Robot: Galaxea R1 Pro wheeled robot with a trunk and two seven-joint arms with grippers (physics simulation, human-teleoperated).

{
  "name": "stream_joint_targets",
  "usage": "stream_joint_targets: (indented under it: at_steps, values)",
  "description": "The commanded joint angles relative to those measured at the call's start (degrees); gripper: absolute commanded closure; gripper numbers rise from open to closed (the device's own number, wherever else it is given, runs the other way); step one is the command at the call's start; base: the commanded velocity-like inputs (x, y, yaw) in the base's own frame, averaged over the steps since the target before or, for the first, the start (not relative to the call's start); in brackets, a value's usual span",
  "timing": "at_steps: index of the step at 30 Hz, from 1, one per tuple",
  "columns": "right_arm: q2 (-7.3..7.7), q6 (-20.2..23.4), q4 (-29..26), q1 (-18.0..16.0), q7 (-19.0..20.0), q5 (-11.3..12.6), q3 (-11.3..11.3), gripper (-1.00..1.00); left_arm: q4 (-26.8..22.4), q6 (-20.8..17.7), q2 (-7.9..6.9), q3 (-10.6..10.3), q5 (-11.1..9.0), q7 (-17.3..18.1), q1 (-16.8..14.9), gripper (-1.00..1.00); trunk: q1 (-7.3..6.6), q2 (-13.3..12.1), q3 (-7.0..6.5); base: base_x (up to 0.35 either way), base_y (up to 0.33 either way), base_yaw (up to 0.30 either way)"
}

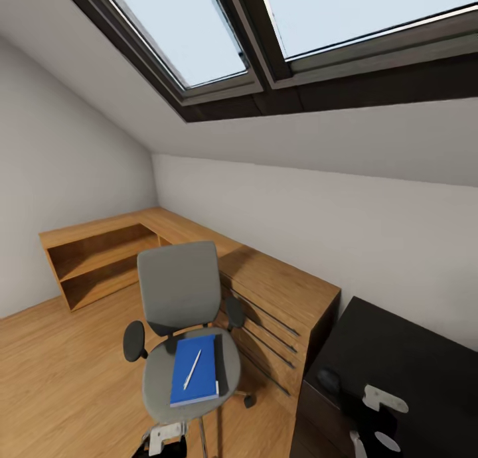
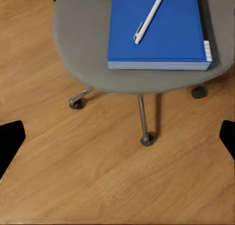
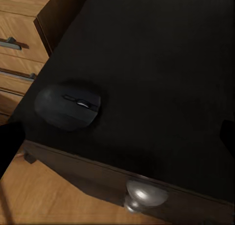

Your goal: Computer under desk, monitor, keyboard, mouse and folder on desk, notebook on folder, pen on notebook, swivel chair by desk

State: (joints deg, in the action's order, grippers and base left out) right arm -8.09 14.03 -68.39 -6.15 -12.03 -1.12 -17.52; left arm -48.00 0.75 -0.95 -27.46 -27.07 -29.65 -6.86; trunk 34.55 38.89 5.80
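Observation:
The grey swivel chair (image 1: 179,292) stands on the wood floor, left of the black desk (image 1: 411,352). The blue folder (image 1: 194,370) lies on its seat with the white pen (image 1: 192,369) across it; I cannot tell the notebook apart from it. My left gripper (image 2: 117,142) hangs open over the floor, in front of the seat (image 2: 83,49), the folder (image 2: 156,29) and the pen (image 2: 149,15). The small black mouse (image 3: 67,107) rests on the desk's corner (image 3: 156,49). My right gripper (image 3: 117,139) is open above the desk, near the mouse (image 1: 328,378). Computer, monitor and keyboard are out of view.
Low wooden drawer cabinets (image 1: 279,292) run along the back wall between chair and desk, with an open wooden shelf (image 1: 99,259) at the left. A round silver knob (image 3: 142,195) sits on the desk's drawer front. Skylights (image 1: 199,40) slope overhead.

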Motion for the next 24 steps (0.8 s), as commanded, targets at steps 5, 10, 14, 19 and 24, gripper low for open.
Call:
stream_joint_targets:
  at_steps: [5, 10, 14, 19, 24]
  values:
    - [-0.08, -9.00, 5.81, 2.17, -0.02, -0.16, -0.06, -1.00, 9.99, 7.90, 0.23, -0.48, -0.40, -0.41, -0.08, -1.00, -1.08, -1.93, -0.81, 0.000, 0.000, 0.000]
    - [-0.06, -16.20, 11.73, 2.32, -0.06, -0.31, 0.11, -1.00, 11.51, 8.65, 0.34, -0.49, -0.37, -0.48, -0.08, -1.00, -2.18, -3.94, -1.70, 0.000, 0.000, -0.002]
    - [-0.03, -23.19, 15.07, 2.37, -0.17, -0.36, 0.12, -1.00, 12.08, 8.84, 0.44, -0.49, -0.40, -0.56, -0.08, -1.00, -3.06, -5.54, -2.42, 0.000, 0.000, -0.122]
    - [0.05, -24.47, 15.65, 2.39, -0.18, -0.34, 0.06, -1.00, 13.04, 8.83, 0.52, -0.55, -0.41, -0.58, -0.08, -1.00, -4.16, -7.55, -3.32, 0.000, 0.000, -0.233]
    - [0.05, -24.99, 16.49, 2.38, -0.19, -0.30, 0.07, -1.00, 14.55, 8.84, 0.88, -0.60, -0.40, -0.58, -0.08, -1.00, -5.26, -9.55, -4.22, 0.000, 0.000, -0.255]
